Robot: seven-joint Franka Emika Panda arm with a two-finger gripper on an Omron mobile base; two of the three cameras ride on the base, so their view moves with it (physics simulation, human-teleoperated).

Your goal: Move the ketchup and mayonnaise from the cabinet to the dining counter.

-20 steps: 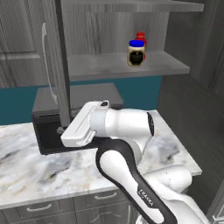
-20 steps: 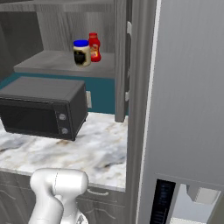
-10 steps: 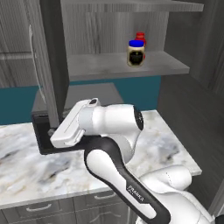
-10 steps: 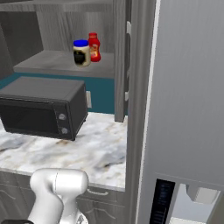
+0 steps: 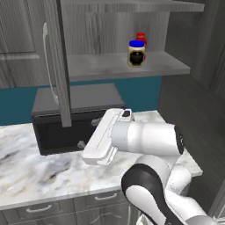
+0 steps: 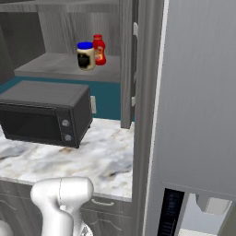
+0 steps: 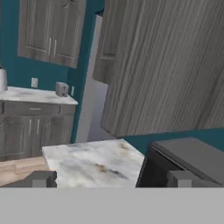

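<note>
Gripper: its two dark fingertips stand far apart at the bottom of the hand view, gripper (image 7: 112,178) wide open and holding nothing; it faces the microwave and cabinet side, not the shelf.
Arm: the white forearm (image 5: 145,138) lies across the lower centre of the left base view, level with the microwave (image 5: 74,116), below the shelf, so by my reading the reach upward has not begun.
Mayonnaise: the blue-lidded jar (image 5: 136,53) stands upright on the cabinet shelf (image 5: 110,66), upper centre of the left base view, near the front edge where it is easy to reach.
Ketchup: the red bottle (image 6: 98,49) stands just behind and beside the jar, partly hidden by it in the left base view.
Cabinet: door (image 5: 59,61) swung open, edge toward the camera, leaving the shelf exposed.
Surface: marble top (image 6: 78,159) carries the microwave under the shelf.
Next, as a judgement: jar first, since it blocks the bottle.
</note>
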